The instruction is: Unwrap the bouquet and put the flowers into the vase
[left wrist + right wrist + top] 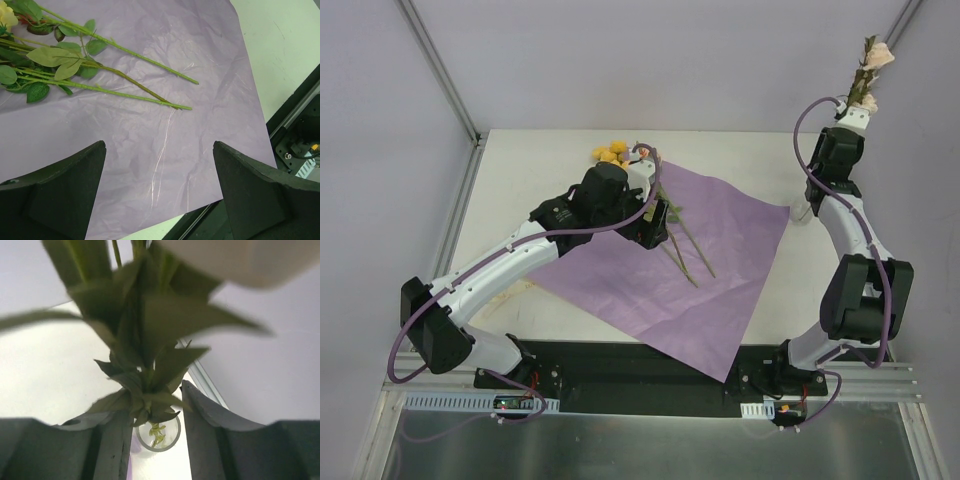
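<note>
Several flowers with yellow blooms lie on the flat purple paper, their green stems pointing toward the arms. My left gripper hovers open well above the paper, short of the stem ends, with nothing between its fingers. At the far right my right gripper is raised, and a cream-bloomed flower stands up through it. In the right wrist view its leafy stem runs down between the parted fingers into the mouth of the clear glass vase below. The right arm mostly hides the vase.
The paper's near corner hangs over the black base rail. A metal frame post rises at the table's far left corner, and the table's right edge runs close beside the vase.
</note>
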